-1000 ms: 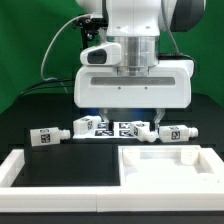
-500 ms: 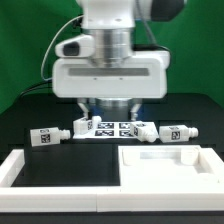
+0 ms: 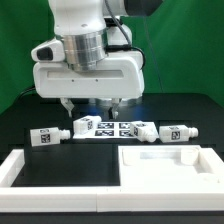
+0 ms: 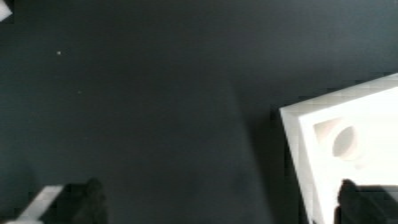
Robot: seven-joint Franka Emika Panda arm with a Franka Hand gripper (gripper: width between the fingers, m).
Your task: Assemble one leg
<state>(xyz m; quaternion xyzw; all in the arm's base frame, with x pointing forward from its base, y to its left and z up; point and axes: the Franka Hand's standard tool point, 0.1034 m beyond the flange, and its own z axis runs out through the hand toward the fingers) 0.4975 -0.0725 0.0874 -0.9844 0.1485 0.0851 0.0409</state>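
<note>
Hovers with gripper (image 3: 88, 104) spread wide, gripping nothing. Finds the nearest leg (image 3: 85, 126) lying on the white tag-printed sheet, seemingly not yet below the fingers, long axis across the exterior view. Probably calls for a sideways move over a leg before any descent.

No text or numbers are legible.

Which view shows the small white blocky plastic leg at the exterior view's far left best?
The exterior view: that small white blocky plastic leg lies whole on the black table, tag facing the camera. The wrist view shows no tagged leg, only black table and one white rimmed corner.
</note>
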